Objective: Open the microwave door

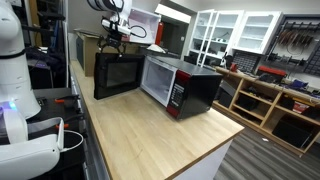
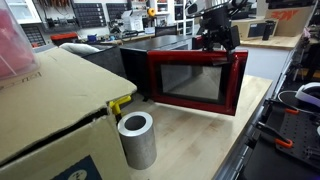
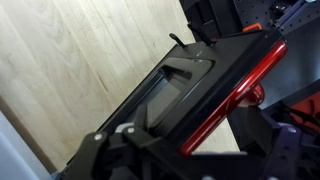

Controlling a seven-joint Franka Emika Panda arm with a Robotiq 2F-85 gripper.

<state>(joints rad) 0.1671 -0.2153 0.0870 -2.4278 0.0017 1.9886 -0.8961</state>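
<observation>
The microwave (image 1: 185, 88) stands on the light wooden desk (image 1: 150, 135), toward its far end in an exterior view, with most of the bare desk stretching to the near corner in front of it. Its black body shows a strip of glossy red along the front.

The microwave door (image 1: 118, 75) is swung wide open. It stands out from the body at a broad angle, black inner face showing, bottom edge close above the desk near the desk's long side edge. In an exterior view from the opposite side, the door (image 2: 195, 80) shows its red frame and dark window.

The end effector (image 1: 112, 42) hangs at the door's top edge, near the free corner, also in an exterior view (image 2: 218, 40). In the wrist view its fingers (image 3: 108, 140) are spread far apart, with the door's top edge (image 3: 190, 90) running between them. It grips nothing, and I cannot tell whether a finger touches the door.

A brown cardboard box (image 2: 50, 110) and an upright metal cylinder (image 2: 137, 140) stand at the desk's near end.
</observation>
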